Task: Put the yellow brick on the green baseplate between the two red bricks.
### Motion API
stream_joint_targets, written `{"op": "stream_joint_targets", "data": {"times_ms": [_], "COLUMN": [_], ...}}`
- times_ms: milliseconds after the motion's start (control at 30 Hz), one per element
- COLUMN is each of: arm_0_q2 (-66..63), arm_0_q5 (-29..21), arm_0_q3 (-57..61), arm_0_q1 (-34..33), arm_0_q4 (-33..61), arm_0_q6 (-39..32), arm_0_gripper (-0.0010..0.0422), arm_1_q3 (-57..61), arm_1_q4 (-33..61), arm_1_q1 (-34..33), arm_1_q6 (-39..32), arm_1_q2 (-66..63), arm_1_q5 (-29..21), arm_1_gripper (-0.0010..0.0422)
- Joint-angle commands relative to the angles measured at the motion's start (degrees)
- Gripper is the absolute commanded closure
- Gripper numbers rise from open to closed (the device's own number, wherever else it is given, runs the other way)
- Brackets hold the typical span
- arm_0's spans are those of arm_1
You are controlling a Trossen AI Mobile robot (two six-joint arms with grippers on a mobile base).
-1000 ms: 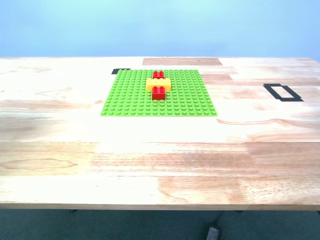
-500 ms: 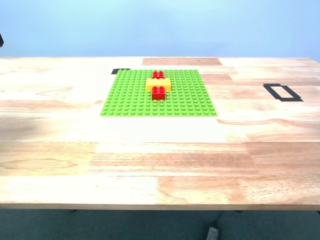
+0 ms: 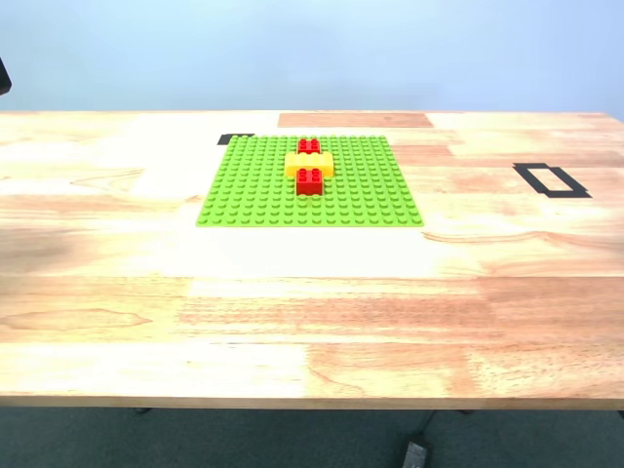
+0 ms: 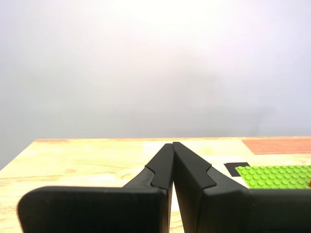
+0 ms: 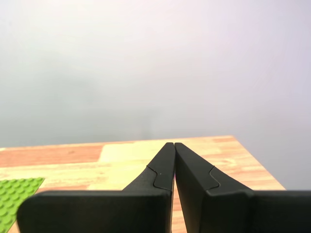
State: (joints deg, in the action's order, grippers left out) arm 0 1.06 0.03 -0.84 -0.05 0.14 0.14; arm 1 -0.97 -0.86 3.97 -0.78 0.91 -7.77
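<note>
The green baseplate lies flat on the wooden table in the exterior view. On it the yellow brick sits crosswise, with one red brick touching its far side and the other red brick touching its near side. My first gripper is shut and empty, raised above the table, with a corner of the baseplate in its view. My second gripper is also shut and empty, raised, with a corner of the baseplate in its view. Neither gripper shows clearly in the exterior view.
A black tape rectangle marks the table at the exterior view's right. A small black tape mark lies by the baseplate's far corner. A dark arm part pokes in at the exterior view's left edge. A blue wall stands behind.
A dark arm part has appeared at the exterior view's left edge. The bricks and baseplate have not moved.
</note>
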Motion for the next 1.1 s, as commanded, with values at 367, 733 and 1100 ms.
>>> {"op": "stream_joint_targets", "data": {"times_ms": [367, 733, 1100], "arm_0_q2": [0.81, 0.76, 0.76], "arm_0_q5": [0.0, 0.0, 0.0], "arm_0_q3": [0.24, -0.31, -0.31], "arm_0_q1": [0.0, -0.02, 0.0], "arm_0_q4": [-0.59, 0.98, 0.98], "arm_0_q6": [-0.02, -0.11, -0.15], "arm_0_gripper": [0.0412, 0.0412, 0.0413], "arm_1_q3": [0.15, 0.15, 0.13], "arm_1_q4": [-0.31, -0.31, -0.31], "arm_1_q1": [0.11, 0.11, 0.11], "arm_1_q6": [1.18, 1.46, 1.7], "arm_1_q2": [1.29, 1.29, 1.29], "arm_1_q5": [0.26, 0.26, 0.26], "arm_1_gripper": [0.0413, 0.0413, 0.0413]}}
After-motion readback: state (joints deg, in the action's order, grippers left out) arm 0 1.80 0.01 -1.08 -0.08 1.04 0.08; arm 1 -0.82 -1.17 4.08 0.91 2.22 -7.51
